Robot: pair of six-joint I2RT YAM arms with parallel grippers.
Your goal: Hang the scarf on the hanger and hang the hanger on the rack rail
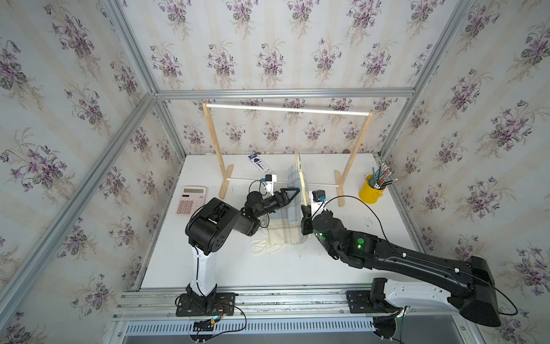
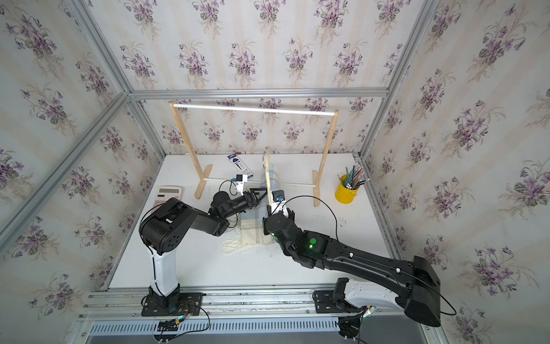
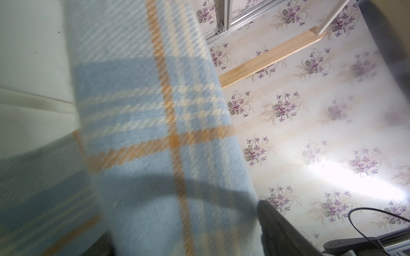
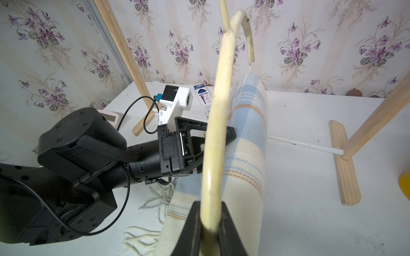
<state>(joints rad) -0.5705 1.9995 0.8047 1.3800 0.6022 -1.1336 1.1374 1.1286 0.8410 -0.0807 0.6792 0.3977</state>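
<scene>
The pale wooden hanger (image 1: 301, 178) (image 2: 267, 175) (image 4: 218, 110) stands edge-on above the table, with my right gripper (image 1: 305, 208) (image 2: 269, 208) (image 4: 209, 223) shut on its near end. The blue and cream plaid scarf (image 1: 285, 220) (image 2: 256, 229) (image 3: 155, 133) (image 4: 248, 137) rises from the table and arches up beside the hanger; whether it rests on the bar is hidden. Its fringe (image 1: 262, 247) lies on the table. My left gripper (image 1: 296, 193) (image 2: 263, 192) (image 4: 219, 153) reaches in from the left, jaws wide, with the scarf's raised fold between them.
A wooden rack with white rods (image 1: 288, 110) straddles the back of the table, its lower rod running behind the scarf. A yellow cup of pencils (image 1: 370, 192) stands at the right, a pink calculator (image 1: 192, 199) at the left and a pen box (image 1: 260, 163) behind my left gripper.
</scene>
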